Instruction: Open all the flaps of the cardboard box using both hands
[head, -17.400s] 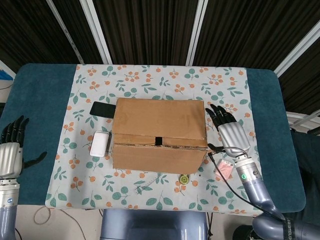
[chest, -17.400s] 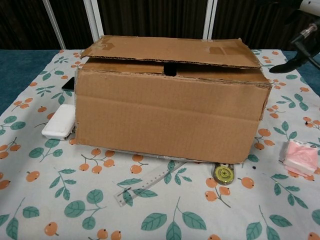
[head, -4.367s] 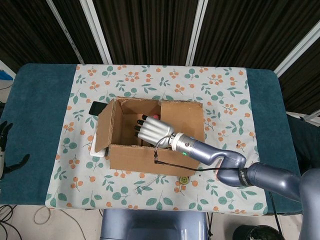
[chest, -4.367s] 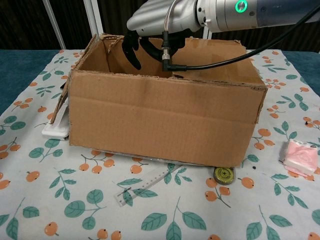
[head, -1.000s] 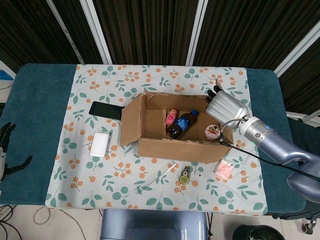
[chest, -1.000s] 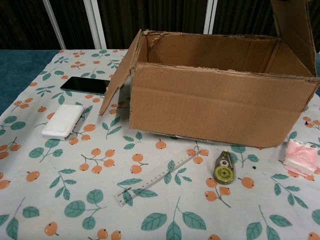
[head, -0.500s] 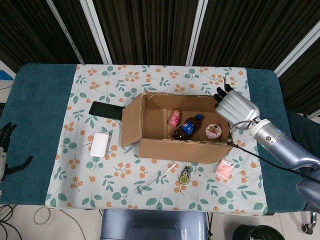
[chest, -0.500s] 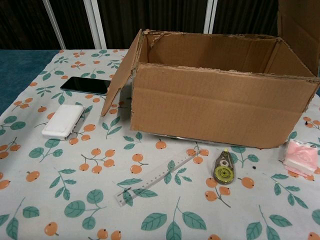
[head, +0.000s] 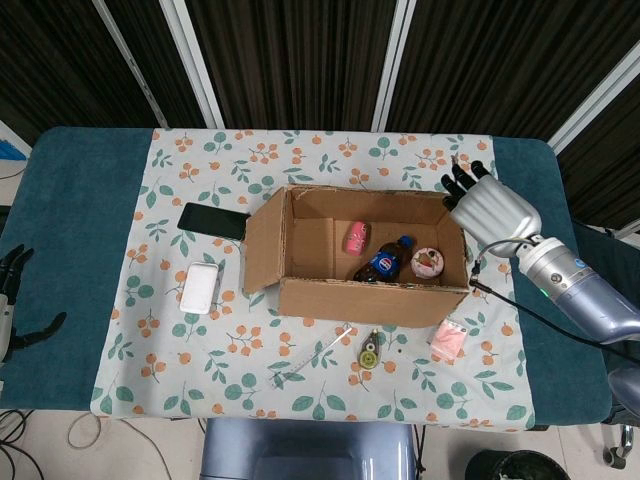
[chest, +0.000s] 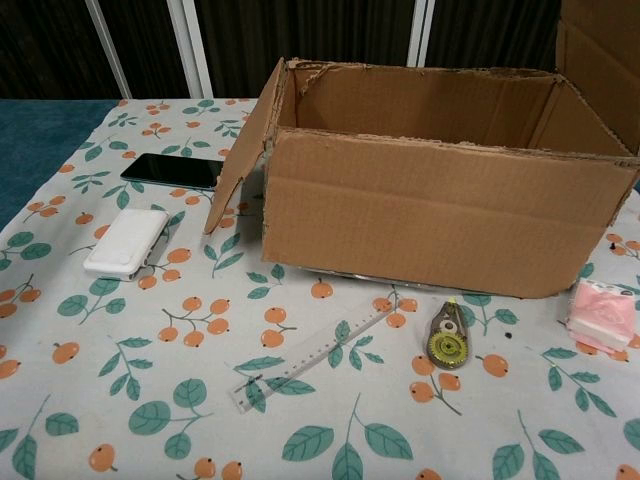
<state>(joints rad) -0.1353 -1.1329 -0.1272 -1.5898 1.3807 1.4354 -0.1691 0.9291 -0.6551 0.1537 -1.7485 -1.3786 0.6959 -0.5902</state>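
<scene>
The cardboard box (head: 372, 296) stands open in the middle of the flowered cloth, also seen in the chest view as box (chest: 440, 205). Its left flap (head: 261, 238) hangs outward and down. The right flap (chest: 598, 55) stands up at the chest view's right edge. Inside lie a pink bottle (head: 356, 239), a cola bottle (head: 384, 263) and a round pink item (head: 427, 262). My right hand (head: 489, 208) hovers at the box's right end with its fingers stretched away from me, over that flap, gripping nothing. My left hand (head: 14, 298) hangs at the far left, off the table, fingers spread.
A black phone (head: 212, 220) and a white case (head: 201, 288) lie left of the box. In front of it are a clear ruler (chest: 310, 355), a tape dispenser (chest: 447, 340) and a pink packet (chest: 600, 312).
My right hand has moved right and outward from the box's right end. The cola bottle has rolled a little to the right inside. The left hand has moved a little to the left.
</scene>
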